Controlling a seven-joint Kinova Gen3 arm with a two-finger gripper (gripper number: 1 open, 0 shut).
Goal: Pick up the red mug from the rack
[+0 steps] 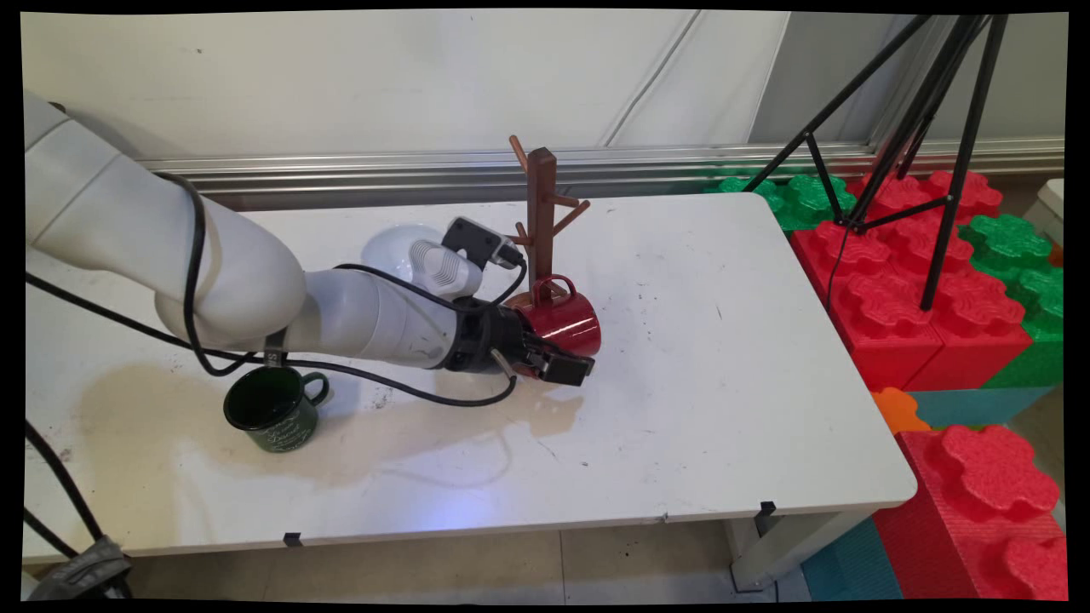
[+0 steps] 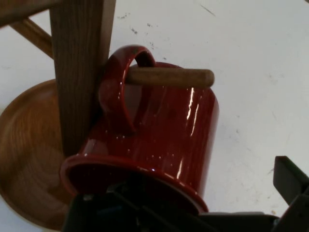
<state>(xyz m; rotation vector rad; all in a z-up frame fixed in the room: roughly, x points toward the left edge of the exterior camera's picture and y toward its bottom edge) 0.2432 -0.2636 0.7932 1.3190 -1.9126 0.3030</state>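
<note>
Open fingers are at the red mug's (image 1: 569,323) rim; its handle hangs on the wooden rack's (image 1: 540,213) peg.

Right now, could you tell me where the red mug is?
Mid-table in the main view, the red mug hangs by its handle on a peg of the wooden mug tree, at the gripper.

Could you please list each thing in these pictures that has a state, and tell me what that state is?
red mug: handle looped over a low peg of the tree, rim at the gripper.
gripper: at the red mug's rim; open.
wooden mug tree: upright, upper pegs bare.
green mug: upright on the table, apart from the gripper.
white bowl: on the table behind the arm, partly hidden.
</note>
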